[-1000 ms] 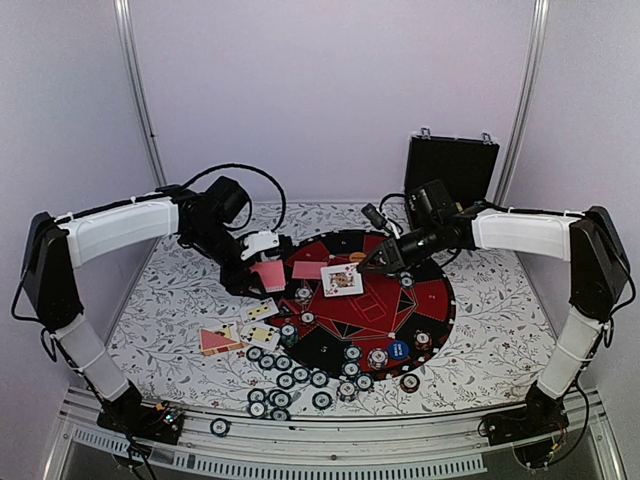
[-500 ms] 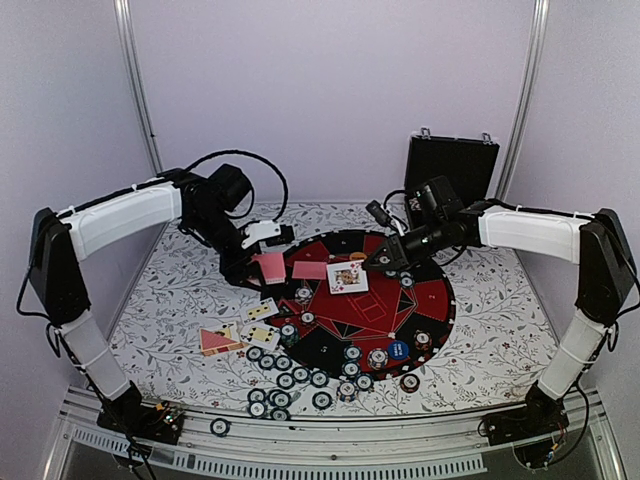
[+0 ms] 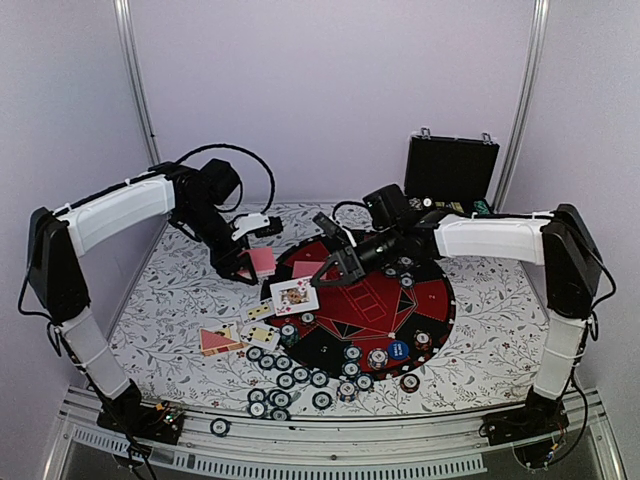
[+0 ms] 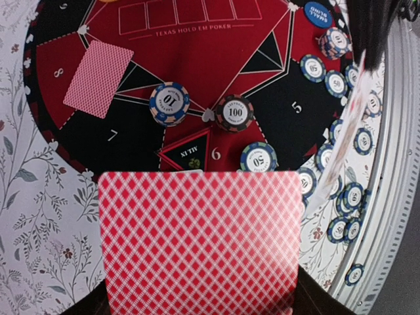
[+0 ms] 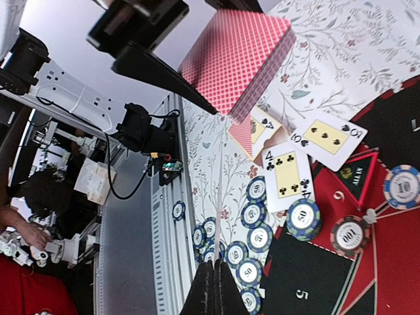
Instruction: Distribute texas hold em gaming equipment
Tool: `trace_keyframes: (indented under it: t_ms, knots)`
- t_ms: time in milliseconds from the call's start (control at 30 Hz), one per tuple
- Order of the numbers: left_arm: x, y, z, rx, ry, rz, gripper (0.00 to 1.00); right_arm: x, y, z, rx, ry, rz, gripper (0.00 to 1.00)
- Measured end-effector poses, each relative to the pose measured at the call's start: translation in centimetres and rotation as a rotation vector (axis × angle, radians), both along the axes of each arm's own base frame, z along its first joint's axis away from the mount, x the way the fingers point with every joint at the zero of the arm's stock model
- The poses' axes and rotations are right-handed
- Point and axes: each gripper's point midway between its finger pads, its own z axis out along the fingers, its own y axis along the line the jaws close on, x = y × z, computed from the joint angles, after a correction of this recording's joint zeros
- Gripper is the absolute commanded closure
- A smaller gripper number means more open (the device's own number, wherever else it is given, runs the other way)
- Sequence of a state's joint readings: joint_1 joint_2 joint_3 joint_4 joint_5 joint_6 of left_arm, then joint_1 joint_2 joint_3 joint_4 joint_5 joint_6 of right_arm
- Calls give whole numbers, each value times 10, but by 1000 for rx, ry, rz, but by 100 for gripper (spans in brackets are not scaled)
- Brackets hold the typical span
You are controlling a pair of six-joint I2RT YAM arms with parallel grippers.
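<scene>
right tool (image 3: 330, 272) carried its pinched card (image 3: 295, 295) left across mat (image 3: 385, 297); left tool (image 3: 248, 268) clamps deck (image 4: 197, 243).

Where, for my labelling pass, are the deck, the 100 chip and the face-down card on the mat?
deck (image 4: 200, 239): left wrist view, middle of its red back.
100 chip (image 4: 235, 113): left wrist view, its white centre.
face-down card (image 4: 98, 79): left wrist view, middle of its back.
</scene>
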State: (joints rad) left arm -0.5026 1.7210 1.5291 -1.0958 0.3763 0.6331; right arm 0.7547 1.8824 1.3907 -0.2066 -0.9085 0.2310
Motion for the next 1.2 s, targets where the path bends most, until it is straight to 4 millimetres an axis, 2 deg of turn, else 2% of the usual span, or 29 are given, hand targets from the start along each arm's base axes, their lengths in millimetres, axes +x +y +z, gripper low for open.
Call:
trace_keyframes:
  t_ms: [200,400,533,567,600,733,933,1000,1100,1200]
  knots:
    - [-3,3,9,-5,-22,5,79,-2,48,-36,21,126,63,100]
    - [-13,10,21,-16,-46,11,79,2,85,-52,45,169,75,100]
    - [-14,10,21,-18,-45,14,79,6,100,-59,51,198,63,88]
    - [-14,10,21,-18,-43,14,79,8,103,-60,50,207,57,82]
    - [-14,10,21,-19,-41,16,79,10,106,-61,52,209,53,71]
    - [-16,10,19,-19,-32,16,79,14,108,-62,51,220,35,59]
    - [-17,10,16,-19,-25,16,80,22,101,-71,36,230,-4,52]
    - [-18,10,15,-20,-23,16,80,24,89,-82,10,253,-33,49]
    - [-18,10,13,-19,-18,15,80,33,57,-98,-27,300,-98,43]
    - [-19,10,11,-19,-17,14,80,46,31,-90,-25,315,-158,37]
